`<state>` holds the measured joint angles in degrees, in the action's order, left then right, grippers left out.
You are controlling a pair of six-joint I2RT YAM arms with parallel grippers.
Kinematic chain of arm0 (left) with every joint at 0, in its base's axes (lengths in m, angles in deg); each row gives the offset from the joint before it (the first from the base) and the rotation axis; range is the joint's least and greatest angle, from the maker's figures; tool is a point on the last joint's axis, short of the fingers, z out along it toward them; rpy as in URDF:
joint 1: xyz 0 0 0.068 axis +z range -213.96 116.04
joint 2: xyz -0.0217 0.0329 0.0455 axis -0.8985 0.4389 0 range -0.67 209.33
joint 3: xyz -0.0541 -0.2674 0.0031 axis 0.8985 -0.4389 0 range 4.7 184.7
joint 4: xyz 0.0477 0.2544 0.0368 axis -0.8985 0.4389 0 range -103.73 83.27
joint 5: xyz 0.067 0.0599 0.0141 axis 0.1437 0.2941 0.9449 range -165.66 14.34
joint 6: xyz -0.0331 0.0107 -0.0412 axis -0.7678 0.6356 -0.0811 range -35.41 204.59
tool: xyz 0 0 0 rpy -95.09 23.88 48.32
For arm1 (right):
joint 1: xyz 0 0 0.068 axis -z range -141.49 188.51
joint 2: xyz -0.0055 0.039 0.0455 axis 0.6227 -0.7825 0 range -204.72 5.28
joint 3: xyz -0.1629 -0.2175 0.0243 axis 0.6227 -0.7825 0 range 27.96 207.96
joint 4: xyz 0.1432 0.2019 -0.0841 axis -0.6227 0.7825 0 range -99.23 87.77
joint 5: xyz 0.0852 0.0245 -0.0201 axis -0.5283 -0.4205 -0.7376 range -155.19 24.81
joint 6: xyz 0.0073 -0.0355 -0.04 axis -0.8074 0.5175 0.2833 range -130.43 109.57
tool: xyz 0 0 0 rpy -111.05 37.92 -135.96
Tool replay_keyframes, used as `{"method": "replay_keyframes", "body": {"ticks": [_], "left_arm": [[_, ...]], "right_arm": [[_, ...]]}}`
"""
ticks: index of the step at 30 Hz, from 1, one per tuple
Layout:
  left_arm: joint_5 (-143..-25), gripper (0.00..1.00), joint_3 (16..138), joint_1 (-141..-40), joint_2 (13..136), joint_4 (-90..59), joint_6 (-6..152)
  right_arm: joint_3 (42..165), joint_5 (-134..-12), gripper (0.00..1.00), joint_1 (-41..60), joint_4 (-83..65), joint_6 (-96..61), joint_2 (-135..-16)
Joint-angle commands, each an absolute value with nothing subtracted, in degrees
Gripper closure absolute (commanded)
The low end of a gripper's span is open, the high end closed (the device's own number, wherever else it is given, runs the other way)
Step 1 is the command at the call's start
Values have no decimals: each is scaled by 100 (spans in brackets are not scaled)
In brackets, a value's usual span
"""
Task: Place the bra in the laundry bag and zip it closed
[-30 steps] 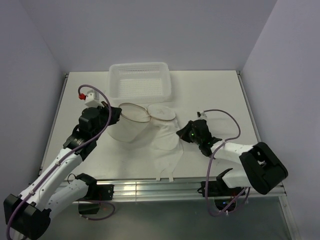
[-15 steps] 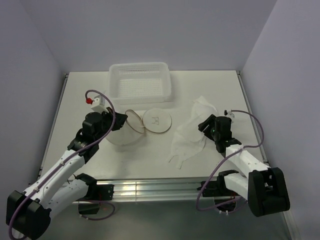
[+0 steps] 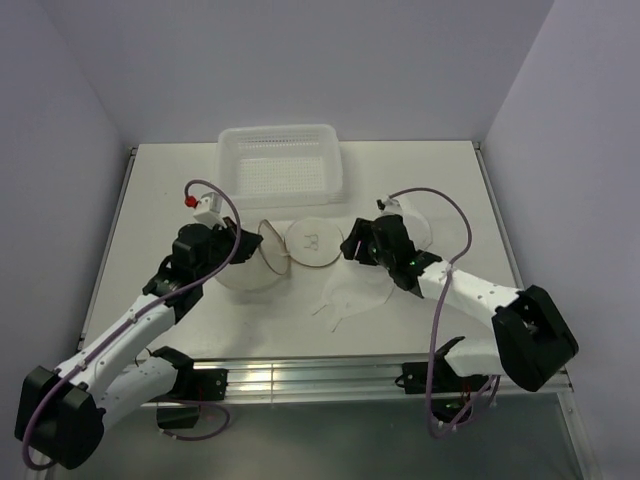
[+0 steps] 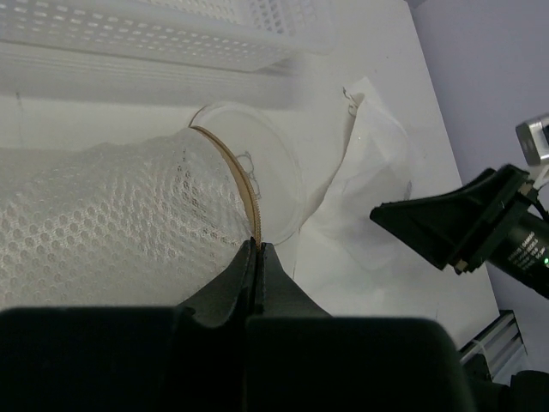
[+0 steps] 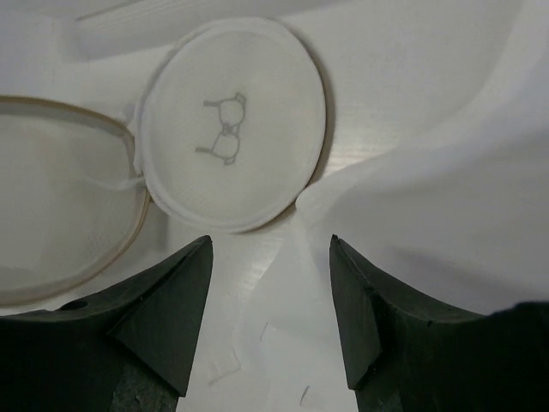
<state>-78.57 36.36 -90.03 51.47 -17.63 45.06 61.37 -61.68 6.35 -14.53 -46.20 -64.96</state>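
The laundry bag (image 3: pixel 245 270) lies open on the table as pale mesh, its lid disc (image 3: pixel 313 240) with the small bra drawing flat beside it. My left gripper (image 3: pixel 247 245) is shut on the bag's beige zipper rim (image 4: pixel 244 184); the jaws (image 4: pixel 257 245) pinch it with no gap. The bra (image 3: pixel 362 288) is white fabric spread to the right of the lid. My right gripper (image 3: pixel 352 250) hovers open over the bra's left edge (image 5: pixel 296 283), fingers (image 5: pixel 176 309) apart and holding nothing. The lid disc (image 5: pixel 232 120) sits just ahead of it.
A white perforated basket (image 3: pixel 280 165) stands at the back of the table, just behind the bag, and shows as a wall (image 4: pixel 171 39) in the left wrist view. The right gripper body (image 4: pixel 467 223) is close on the bag's right.
My right gripper opened, let the bra drop on the table and swung back left toward the lid disc. The left gripper kept its hold and shifted slightly right with the rim.
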Motion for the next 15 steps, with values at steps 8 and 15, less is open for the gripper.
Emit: {"method": "replay_keyframes", "body": {"ticks": [8, 15], "left_arm": [[-8228, 100, 3961, -9279, 5244, -2420, 4873], [-6409, 65, 3336, -9262, 4583, -1102, 4469]], "right_arm": [[6101, -6138, 39, 582, -1582, -4444, -6398], [6048, -6317, 57, 125, -1469, -4479, -6759]]}}
